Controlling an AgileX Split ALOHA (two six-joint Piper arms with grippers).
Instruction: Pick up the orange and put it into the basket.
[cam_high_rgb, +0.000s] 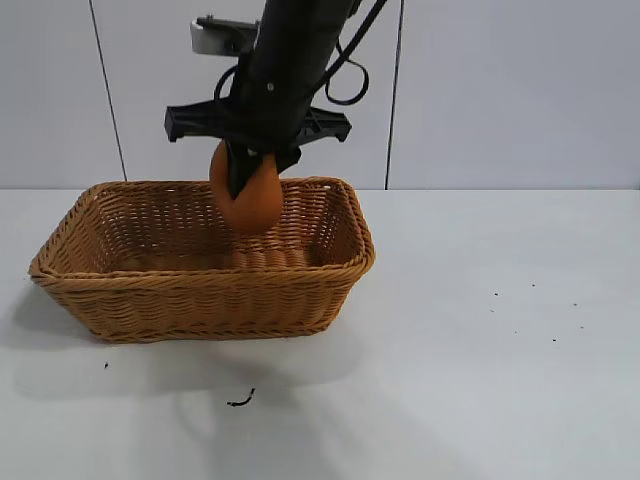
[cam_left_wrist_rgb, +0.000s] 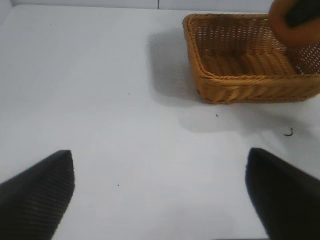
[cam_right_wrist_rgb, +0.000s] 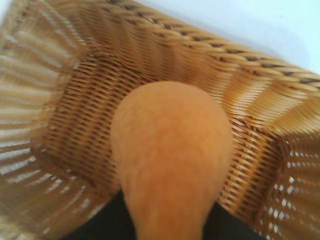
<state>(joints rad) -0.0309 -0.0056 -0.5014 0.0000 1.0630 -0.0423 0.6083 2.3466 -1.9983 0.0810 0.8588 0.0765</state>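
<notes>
The dull-orange lumpy orange (cam_high_rgb: 252, 205) hangs in my right gripper (cam_high_rgb: 248, 172), which is shut on it and holds it above the right half of the tan wicker basket (cam_high_rgb: 200, 275). In the right wrist view the orange (cam_right_wrist_rgb: 170, 150) fills the middle, with dark fingers (cam_right_wrist_rgb: 102, 222) on both sides of its narrow end and the basket's woven wall (cam_right_wrist_rgb: 200, 45) and floor below it. My left gripper (cam_left_wrist_rgb: 159, 151) is open and empty over bare table, far from the basket (cam_left_wrist_rgb: 225, 80). That view also shows the held orange (cam_left_wrist_rgb: 286, 26).
The basket stands on a white table (cam_high_rgb: 480, 340) in front of a pale panelled wall. A small dark scrap (cam_high_rgb: 240, 400) lies on the table before the basket. A few dark specks dot the table to the right.
</notes>
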